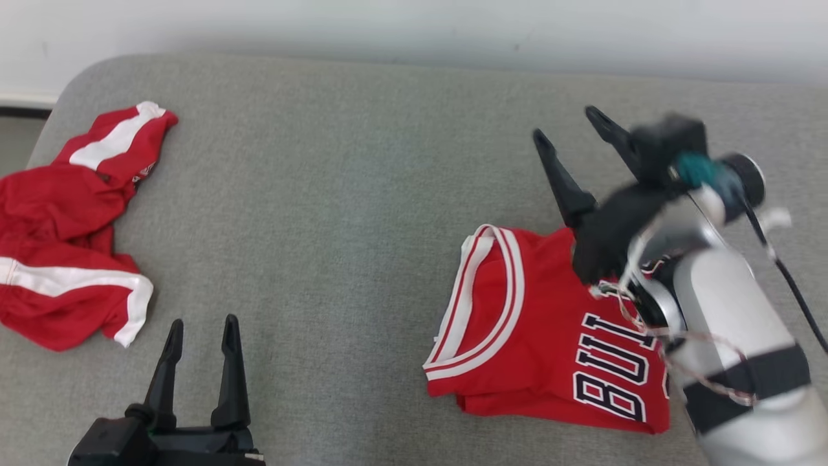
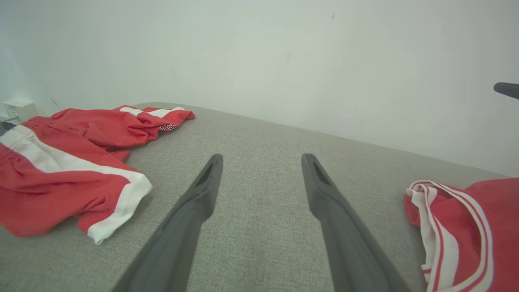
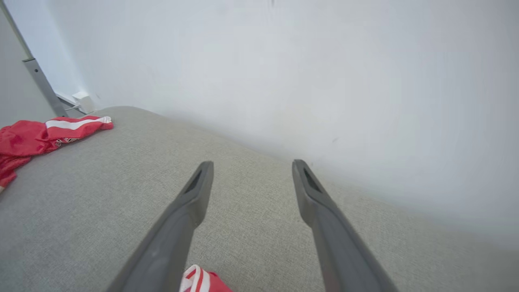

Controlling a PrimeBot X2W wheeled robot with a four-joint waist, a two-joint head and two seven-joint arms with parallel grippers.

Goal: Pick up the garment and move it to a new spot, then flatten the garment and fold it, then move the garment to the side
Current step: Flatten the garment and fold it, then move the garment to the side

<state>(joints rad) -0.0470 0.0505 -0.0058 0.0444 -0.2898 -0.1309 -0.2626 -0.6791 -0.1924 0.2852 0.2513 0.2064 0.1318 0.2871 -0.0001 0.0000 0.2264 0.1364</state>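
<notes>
Your right tool [image 1: 563, 122] hangs spread and empty just above the folded jersey [image 1: 537, 323], which lies flat at the right of the surface [image 1: 323, 194], seemingly set aside, while your left tool [image 1: 203, 320] rests released, well apart, near the shorts [image 1: 65, 259].

The jersey [image 1: 530, 323] is smooth, faintly shiny cloth; cushion [image 1: 323, 194] coarse matt weave; gripper fingers [image 1: 231, 375] matt plastic.

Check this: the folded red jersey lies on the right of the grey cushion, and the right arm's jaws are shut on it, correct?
Not quite. The folded red jersey lies on the right of the grey cushion, but the right arm's jaws are open and hold nothing; the right wrist view shows it.
</notes>
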